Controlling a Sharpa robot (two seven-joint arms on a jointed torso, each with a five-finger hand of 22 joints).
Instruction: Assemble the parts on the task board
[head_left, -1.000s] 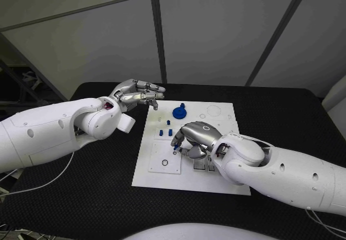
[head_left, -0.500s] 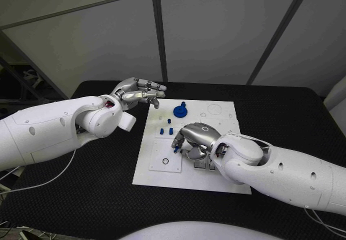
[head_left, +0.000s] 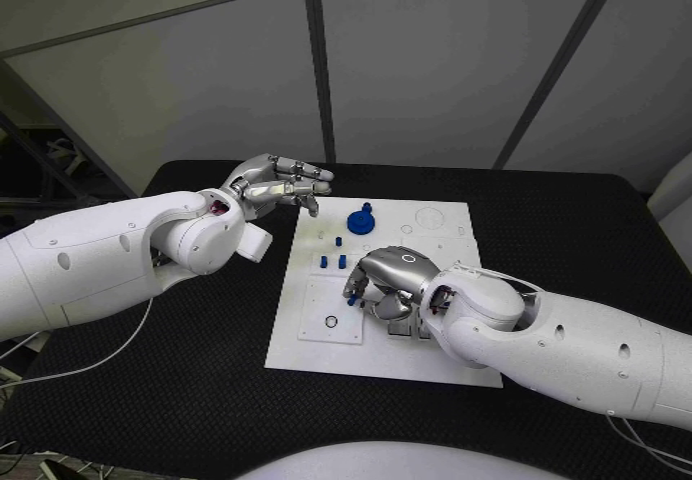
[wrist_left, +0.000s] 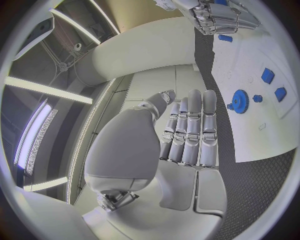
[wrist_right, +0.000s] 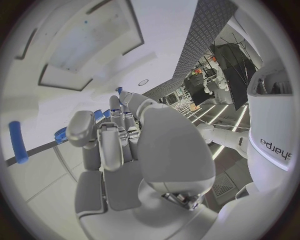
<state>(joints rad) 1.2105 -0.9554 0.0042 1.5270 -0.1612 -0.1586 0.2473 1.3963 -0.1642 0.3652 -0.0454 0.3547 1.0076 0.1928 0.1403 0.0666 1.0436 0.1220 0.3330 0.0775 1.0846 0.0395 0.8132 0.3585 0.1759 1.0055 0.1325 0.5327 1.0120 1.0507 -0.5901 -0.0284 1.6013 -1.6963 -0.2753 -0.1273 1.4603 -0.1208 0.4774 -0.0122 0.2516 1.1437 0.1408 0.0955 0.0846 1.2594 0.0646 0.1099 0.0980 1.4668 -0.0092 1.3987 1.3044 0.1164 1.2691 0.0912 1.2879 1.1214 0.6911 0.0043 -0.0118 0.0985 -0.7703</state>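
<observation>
The white task board (head_left: 433, 352) lies mid-table. A blue gear (head_left: 361, 219) stands near its far edge, and small blue pieces (head_left: 333, 263) sit nearer the board's middle. My right hand (head_left: 387, 282) is low over the board's centre with its fingers curled above the surface beside those pieces. Whether it grips one is hidden. In the right wrist view, blue bits show by the fingertips (wrist_right: 105, 131) and a blue peg (wrist_right: 17, 141) lies on the board. My left hand (head_left: 274, 185) hovers off the board's far left corner, holding nothing, fingers straight (wrist_left: 190, 127). The gear (wrist_left: 239, 101) lies beyond them.
A recessed white plate (head_left: 329, 318) with a small ring sits in the board's near left part. The black table (head_left: 173, 400) extends around the board, and a white cable (head_left: 87, 370) trails over its left edge. Grey wall panels stand behind the table.
My right hand has sunk slightly and stayed curled over the board's middle. The left hand has barely shifted.
</observation>
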